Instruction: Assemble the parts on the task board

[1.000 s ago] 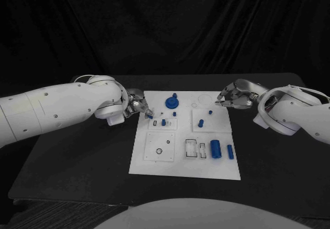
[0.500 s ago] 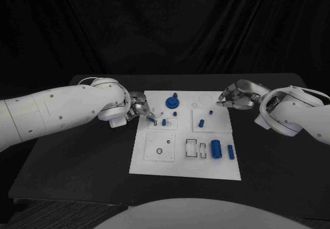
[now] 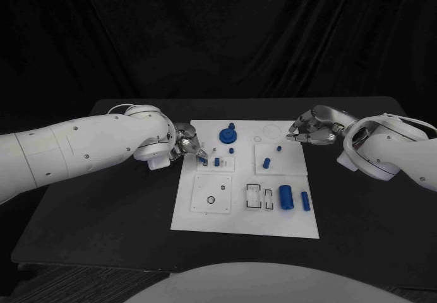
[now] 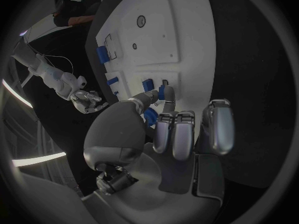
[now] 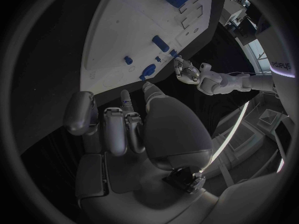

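Silver left hand [image 3: 187, 146] pinches a small blue part [image 3: 201, 161] at the task board's [image 3: 228, 221] left edge.
Right hand [image 3: 311, 128] seems curled and holding nothing, near the board's far right corner.

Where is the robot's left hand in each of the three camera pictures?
Head view: left hand at the task board's left edge, fingertips by a small blue part.
Left wrist view: left hand fills the middle, fingertips at that blue part.
Right wrist view: left hand small, beyond the board's far edge.
Shared landmark: the white task board.
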`<state>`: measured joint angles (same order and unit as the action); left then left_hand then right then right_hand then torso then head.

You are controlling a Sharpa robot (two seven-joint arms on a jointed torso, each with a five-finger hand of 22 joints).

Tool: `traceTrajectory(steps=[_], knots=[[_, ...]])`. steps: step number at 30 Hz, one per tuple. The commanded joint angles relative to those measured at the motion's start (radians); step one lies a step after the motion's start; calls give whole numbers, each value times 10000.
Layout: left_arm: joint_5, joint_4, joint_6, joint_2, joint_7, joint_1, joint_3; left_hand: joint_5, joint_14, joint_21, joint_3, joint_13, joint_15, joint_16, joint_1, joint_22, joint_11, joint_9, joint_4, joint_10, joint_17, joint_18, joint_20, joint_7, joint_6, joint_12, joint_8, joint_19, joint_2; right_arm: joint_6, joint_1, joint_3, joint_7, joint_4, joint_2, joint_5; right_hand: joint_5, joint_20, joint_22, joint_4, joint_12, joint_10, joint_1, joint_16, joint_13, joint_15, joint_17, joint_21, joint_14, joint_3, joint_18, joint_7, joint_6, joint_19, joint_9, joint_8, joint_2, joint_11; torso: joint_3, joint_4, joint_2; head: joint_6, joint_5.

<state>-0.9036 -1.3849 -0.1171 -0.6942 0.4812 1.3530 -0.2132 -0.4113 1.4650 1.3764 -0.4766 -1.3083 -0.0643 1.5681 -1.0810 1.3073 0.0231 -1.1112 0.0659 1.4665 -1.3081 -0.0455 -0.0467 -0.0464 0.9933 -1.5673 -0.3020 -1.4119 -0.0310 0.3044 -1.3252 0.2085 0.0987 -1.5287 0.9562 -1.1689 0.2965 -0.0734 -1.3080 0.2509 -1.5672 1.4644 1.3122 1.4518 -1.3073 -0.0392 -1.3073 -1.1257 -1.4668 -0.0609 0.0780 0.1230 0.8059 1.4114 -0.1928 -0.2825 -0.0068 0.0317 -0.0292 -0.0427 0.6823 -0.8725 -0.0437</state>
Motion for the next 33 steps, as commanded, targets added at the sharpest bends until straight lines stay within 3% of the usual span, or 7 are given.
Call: traceTrajectory(steps=[1, 33], knots=[[-332, 50, -114, 41, -254, -42, 7, 80, 1058, -41, -457, -2625, -19, 27, -14, 1884, 24, 7, -406, 1043, -2627, -94, -4, 68, 20, -35, 62, 45, 88, 9, 23, -6, 104, -26, 14, -15, 53, -2, -1217, -6, -36, 1064, 36, -62, -2635, 60, -1216, 57, -694, -24, 159, 15, 64, -52, 11, 29, 46, 71, -4, -6, 3, -1, 0], [-451, 55, -214, 83, -280, -203, 5, 109, 1058, -37, -463, -2625, -21, 27, -14, 1889, 27, 5, -412, 1043, -2627, -93, -5, 73, 27, -35, 58, 39, 103, 11, 49, -6, 97, -8, 0, -15, 77, -2, -1215, -13, -36, 1064, 46, -63, -2635, 59, -1214, 64, -694, -23, 160, 13, 64, -50, 13, 31, 35, 70, 2, 2, -4, -1, -20]])
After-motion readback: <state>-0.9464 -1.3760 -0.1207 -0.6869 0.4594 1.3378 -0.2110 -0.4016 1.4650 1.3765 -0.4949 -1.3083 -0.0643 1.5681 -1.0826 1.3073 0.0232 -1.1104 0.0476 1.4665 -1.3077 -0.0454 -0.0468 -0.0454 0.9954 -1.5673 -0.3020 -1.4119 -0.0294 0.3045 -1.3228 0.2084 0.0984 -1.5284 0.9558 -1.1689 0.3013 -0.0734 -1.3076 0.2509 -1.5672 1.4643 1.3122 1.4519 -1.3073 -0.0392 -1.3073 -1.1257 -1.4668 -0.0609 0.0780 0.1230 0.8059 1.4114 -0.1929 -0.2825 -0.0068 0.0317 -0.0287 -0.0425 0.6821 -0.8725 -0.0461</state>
